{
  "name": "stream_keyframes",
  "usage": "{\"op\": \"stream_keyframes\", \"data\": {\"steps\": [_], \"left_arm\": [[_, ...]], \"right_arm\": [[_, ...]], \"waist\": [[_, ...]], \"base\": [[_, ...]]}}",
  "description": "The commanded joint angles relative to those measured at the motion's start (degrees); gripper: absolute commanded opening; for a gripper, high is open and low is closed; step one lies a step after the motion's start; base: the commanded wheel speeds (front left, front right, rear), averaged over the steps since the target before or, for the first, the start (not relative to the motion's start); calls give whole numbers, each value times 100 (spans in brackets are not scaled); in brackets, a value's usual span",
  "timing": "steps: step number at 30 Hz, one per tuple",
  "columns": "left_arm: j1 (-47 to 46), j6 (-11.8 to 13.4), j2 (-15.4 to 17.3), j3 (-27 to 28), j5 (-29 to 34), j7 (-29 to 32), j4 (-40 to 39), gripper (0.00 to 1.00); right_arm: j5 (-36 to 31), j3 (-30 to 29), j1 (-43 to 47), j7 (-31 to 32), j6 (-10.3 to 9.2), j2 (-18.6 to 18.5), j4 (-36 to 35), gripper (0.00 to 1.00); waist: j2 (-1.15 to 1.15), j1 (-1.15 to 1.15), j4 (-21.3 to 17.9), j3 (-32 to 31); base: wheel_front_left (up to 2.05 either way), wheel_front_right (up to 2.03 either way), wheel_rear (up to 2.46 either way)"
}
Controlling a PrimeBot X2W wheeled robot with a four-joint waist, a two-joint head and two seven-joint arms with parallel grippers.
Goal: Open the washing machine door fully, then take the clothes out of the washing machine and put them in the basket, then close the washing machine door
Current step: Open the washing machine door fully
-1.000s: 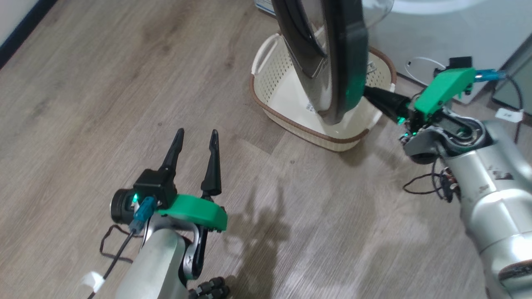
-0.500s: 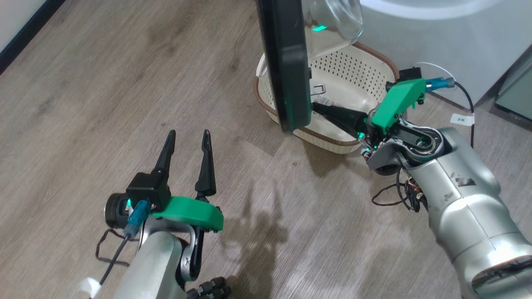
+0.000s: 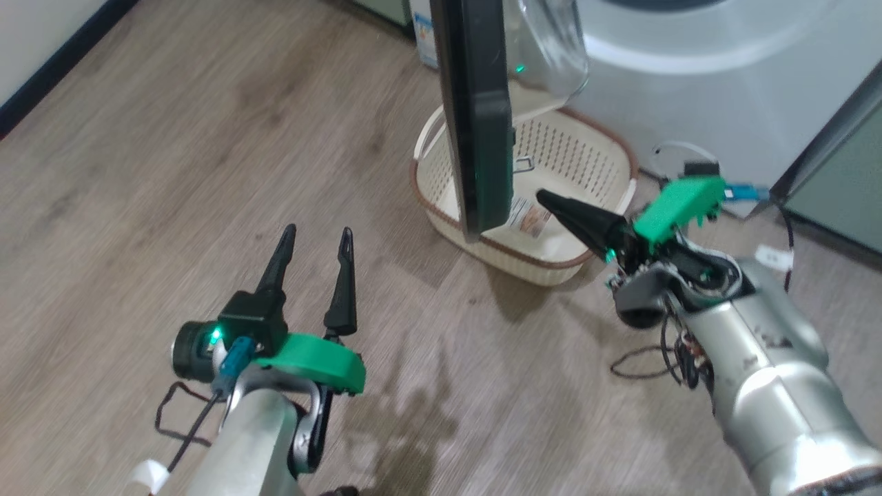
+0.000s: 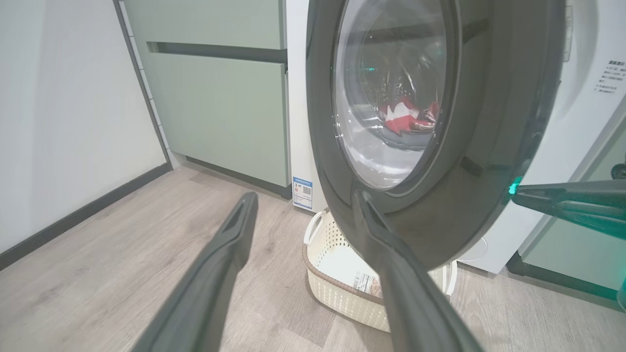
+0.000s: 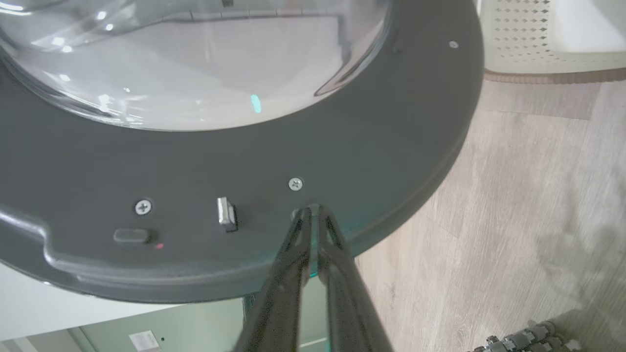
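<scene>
— Two grippers, nearest first: how do they stand?
— The left gripper hangs low over the wooden floor, fingers spread, holding nothing. The right gripper is farther out. Its fingers are pressed together into one point, aimed at the inner face of the washing machine door.
— Touching it?
— In the right wrist view the tips sit at the black rim beside a screw. In the head view a sliver of gap seems to show. I cannot tell which.
— And the door itself?
— Swung out, edge-on to the head camera. Its lower rim hangs over the basket, which sits on the floor just in front of the washing machine with no garment in it.
— The clothes?
— Red and white, lying inside the drum, seen through the door's window in the left wrist view.
— So which step?
— I judge it the first: opening the door fully. Nothing is out yet.
— Next move?
— Probably drawing the right gripper back to the right, away from the door, and opening its fingers, while the door stays open over the basket. The tips could slip off the glossy plastic.
</scene>
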Motion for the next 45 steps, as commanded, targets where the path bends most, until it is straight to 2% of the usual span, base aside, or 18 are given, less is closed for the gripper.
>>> {"op": "stream_keyframes", "data": {"steps": [1,2,3,7,13,17,22,23,26,33,36,41,45], "left_arm": [[-34,-84,106,305,149,-38,-91,100],[-18,-128,106,390,225,-38,-56,100],[-1,-176,106,483,296,-38,-32,100],[109,-442,121,930,457,-38,15,100],[335,-861,209,1525,555,-38,132,100],[396,-994,242,1782,652,-38,199,100],[484,-1107,257,2027,724,-38,282,100],[484,-1107,257,2027,724,-38,282,100],[533,-1170,273,2151,749,-38,346,100],[691,-1248,270,2393,803,-38,406,100],[737,-1275,260,2467,820,-38,410,100],[763,-1310,232,2547,840,-38,383,100],[735,-1333,205,2550,862,-38,386,100]], "right_arm": [[68,-57,146,-113,1,86,-247,46],[103,-111,234,-138,1,94,-283,85],[152,-171,324,-156,1,105,-310,100],[202,-320,689,-283,1,141,-473,100],[38,-532,1306,-900,1,169,-831,100],[-148,-663,1660,-1268,1,109,-1106,100],[-627,-666,2032,-2052,1,-91,-1549,100],[-627,-666,2032,-2052,1,-91,-1549,100],[-963,-577,2225,-2719,1,-254,-1840,100],[-2033,221,2577,-4727,1,-843,-2196,100],[-2530,386,2629,-4986,1,-1033,-2172,100],[-4347,-899,2958,-4999,1,-791,-2660,100],[-5793,-1572,3369,-5000,1,-458,-3183,100]], "waist": [[0,0,-121,-285],[0,0,-212,-367],[0,0,-298,-447],[0,0,-690,-772],[0,0,-1303,-1156],[0,0,-1680,-1258],[0,0,-2130,-1362],[0,0,-2130,-1362],[0,0,-2359,-1426],[0,0,-2703,-1594],[0,0,-2775,-1633],[0,0,-2854,-1630],[0,0,-2870,-1624]], "base": [[0,0,0],[0,0,0],[0,0,0],[0,0,0],[0,0,0],[0,0,0],[0,0,0],[0,0,0],[0,0,0],[0,0,0],[0,0,0],[0,0,0],[0,0,0]]}}
